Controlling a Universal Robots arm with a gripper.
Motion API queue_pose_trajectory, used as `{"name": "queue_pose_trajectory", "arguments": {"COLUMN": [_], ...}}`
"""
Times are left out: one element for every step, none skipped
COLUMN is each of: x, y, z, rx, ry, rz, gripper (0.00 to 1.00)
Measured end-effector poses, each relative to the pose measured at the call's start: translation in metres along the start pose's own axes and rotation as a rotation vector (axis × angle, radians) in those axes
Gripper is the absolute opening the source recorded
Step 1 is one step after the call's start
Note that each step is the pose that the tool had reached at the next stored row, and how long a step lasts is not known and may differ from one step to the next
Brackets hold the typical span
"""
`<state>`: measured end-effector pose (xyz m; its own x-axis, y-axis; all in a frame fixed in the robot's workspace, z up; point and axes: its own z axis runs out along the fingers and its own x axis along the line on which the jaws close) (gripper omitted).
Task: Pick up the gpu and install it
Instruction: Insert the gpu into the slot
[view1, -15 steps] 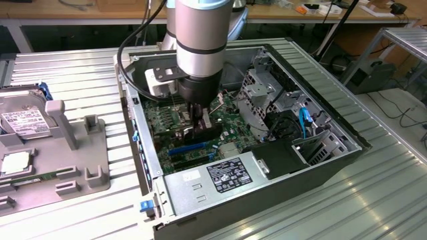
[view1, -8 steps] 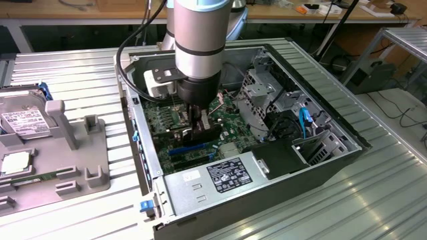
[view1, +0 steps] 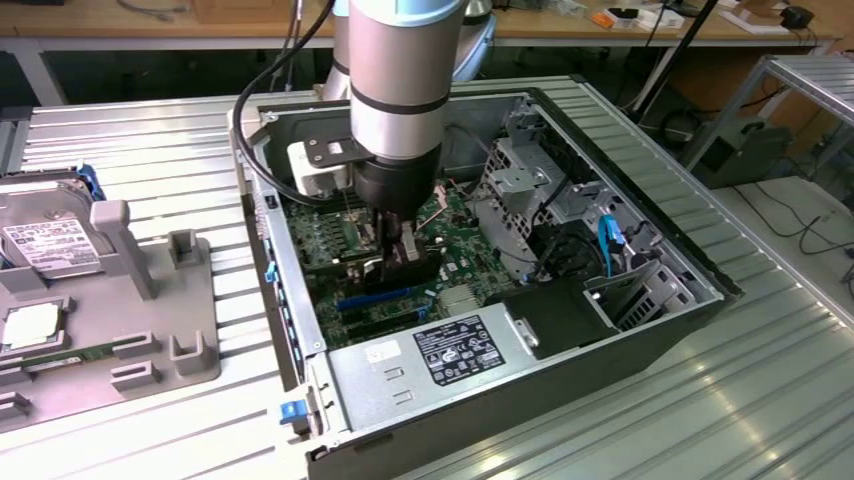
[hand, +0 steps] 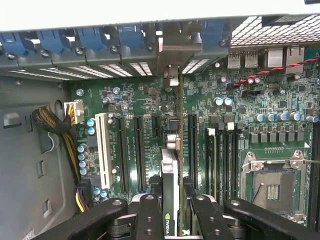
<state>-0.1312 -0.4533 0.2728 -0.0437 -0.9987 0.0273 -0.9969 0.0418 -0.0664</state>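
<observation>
gpu (hand: 170, 200): black, green logo | motherboard (hand: 240, 120): green, black slots, one white slot (hand: 104, 150) | gripper (hand: 170, 212): black | surface (view1: 147, 150): ribbed silver | tray (view1: 120, 310): grey

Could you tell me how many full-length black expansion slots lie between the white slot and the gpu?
2: one full-length slot right beside the white slot, the other next toward the gpu. A shorter black slot follows; none looks hidden.
</observation>
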Motion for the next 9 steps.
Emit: {"name": "queue_pose_trajectory", "arguments": {"x": [0.0000, 0.0000, 0.0000, 0.0000, 0.0000, 0.0000, 0.0000, 0.0000, 0.0000], "y": [0.0000, 0.0001, 0.0003, 0.0005, 0.0005, 0.0007, 0.0010, 0.0012, 0.0016], "z": [0.0001, 0.0001, 0.0002, 0.0004, 0.0007, 0.0009, 0.0012, 0.0014, 0.0016], "rx": [-0.0001, -0.0002, -0.0001, 0.0000, 0.0000, 0.0000, 0.0000, -0.0001, -0.0001], "ry": [0.0002, 0.0004, 0.0003, 0.0002, 0.0001, 0.0002, 0.0003, 0.0005, 0.0006], "rz": [0.000, 0.001, 0.002, 0.003, 0.003, 0.004, 0.005, 0.005, 0.006], "gripper": [0.27, 0.27, 0.27, 0.27, 0.27, 0.27, 0.27, 0.27, 0.27]}}
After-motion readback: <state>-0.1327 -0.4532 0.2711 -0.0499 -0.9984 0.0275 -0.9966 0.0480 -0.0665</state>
